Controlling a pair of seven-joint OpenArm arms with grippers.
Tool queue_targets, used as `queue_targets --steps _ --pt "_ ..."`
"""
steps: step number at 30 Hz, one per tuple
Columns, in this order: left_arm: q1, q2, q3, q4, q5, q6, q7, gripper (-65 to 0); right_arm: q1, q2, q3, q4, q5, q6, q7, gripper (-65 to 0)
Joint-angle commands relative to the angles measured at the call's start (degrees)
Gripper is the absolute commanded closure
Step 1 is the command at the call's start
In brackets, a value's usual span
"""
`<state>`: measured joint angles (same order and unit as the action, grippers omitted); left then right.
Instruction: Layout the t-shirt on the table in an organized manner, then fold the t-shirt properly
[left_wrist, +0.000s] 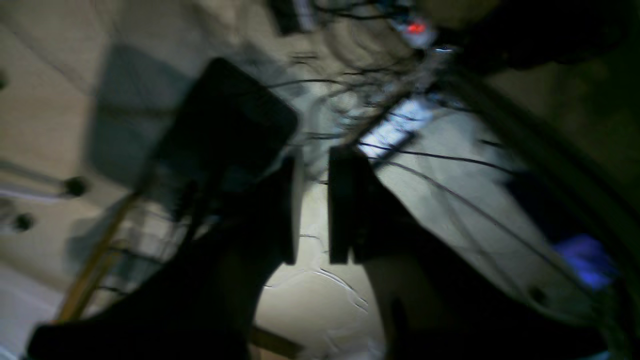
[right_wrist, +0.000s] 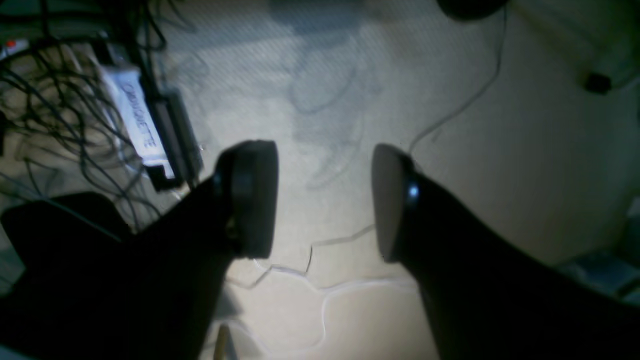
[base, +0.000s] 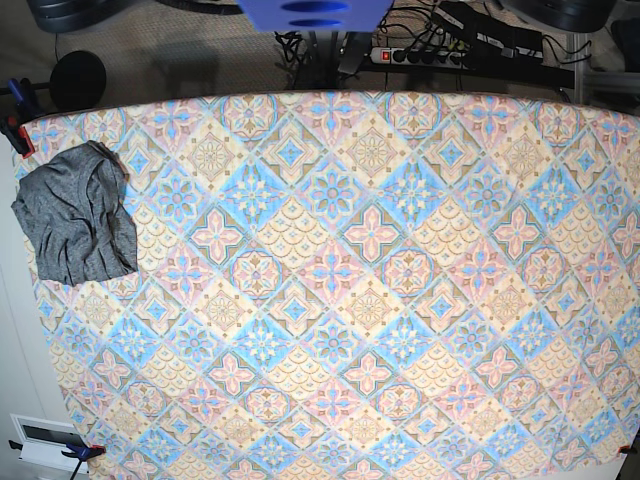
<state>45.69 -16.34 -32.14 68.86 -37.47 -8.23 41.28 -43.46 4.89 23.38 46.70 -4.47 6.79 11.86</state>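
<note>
t-shirt bunched on table (far-left edge)

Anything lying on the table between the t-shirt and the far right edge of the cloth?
No. In the base view the t-shirt sits bunched at the left edge of the table, and only bare patterned cloth stretches rightward from it.

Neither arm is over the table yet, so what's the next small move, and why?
Probably bring the right end effector, jaws open, to the t-shirt. It lies bunched by the table's left edge in the base view, that arm's side, and needs dragging inward to be spread.
</note>
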Motion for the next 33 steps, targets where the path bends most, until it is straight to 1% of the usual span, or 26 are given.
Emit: queue_targets --steps 1,4,6,8,13,15,17,19,23,27,30,31,33 --pt "-0.11 -0.67 1.68 -0.77 0.42 -0.34 -2.29 -9.0 0.25 0.35 0.23 0.20 -0.06 -0.33 0.58 -28.9" --pt "-2.75 -1.90 6.07 -6.40 3.76 -0.34 -8.27 -9.0 1.48 0.43 0.23 0.12 -0.06 -0.33 0.41 -28.9" --pt "-5.21 -1.90 8.27 -10.71 6.92 -0.34 -12.05 -9.0 1.66 0.43 0.23 -0.32 -0.06 -0.33 0.23 -28.9" --pt "-7.93 -1.82 11.17 -15.81 10.35 -0.34 -16.97 -9.0 1.75 0.43 0.23 -2.61 -0.06 -0.33 0.41 -28.9" --pt "-14.79 -1.82 18.47 -28.82 16.51 -0.34 -29.36 -9.0 6.76 0.52 0.23 -8.85 -0.06 -0.33 0.58 -28.9" --pt "-17.25 -1.82 21.81 -32.16 18.53 -0.25 -33.23 -9.0 8.69 0.52 0.23 -10.52 -0.06 -0.33 0.58 -28.9" --pt "-19.19 -1.82 25.06 -34.62 20.02 -0.25 -35.96 -9.0 10.54 0.52 0.23 -11.31 -0.06 -0.33 0.58 -28.9" --pt "-21.47 -1.82 27.61 -37.26 21.08 -0.17 -37.72 -9.0 12.03 0.52 0.40 -11.40 0.03 -0.33 0.32 -28.9" --pt "-25.52 -1.82 30.69 -41.48 21.08 -0.08 -40.97 -9.0 14.32 0.52 0.76 -11.58 0.12 -0.33 0.14 -28.9" --pt "-28.24 -1.55 34.29 -43.23 21.08 0.01 -41.06 -9.0 17.75 0.61 0.84 -16.50 0.38 -0.33 0.32 -28.9" --pt "-30.09 -1.55 38.78 -43.76 21.08 0.10 -41.14 -9.0 20.83 0.61 0.93 -20.72 0.38 -0.33 0.49 -28.9" --pt "-30.97 -1.55 40.01 -43.76 21.08 0.10 -41.23 -9.0 21.35 0.61 1.46 -21.16 0.38 -0.33 0.49 -28.9" --pt "-33.78 -1.46 42.82 -43.94 21.08 0.10 -41.23 -9.0 22.85 0.61 4.98 -21.42 0.38 -0.33 0.49 -28.9"
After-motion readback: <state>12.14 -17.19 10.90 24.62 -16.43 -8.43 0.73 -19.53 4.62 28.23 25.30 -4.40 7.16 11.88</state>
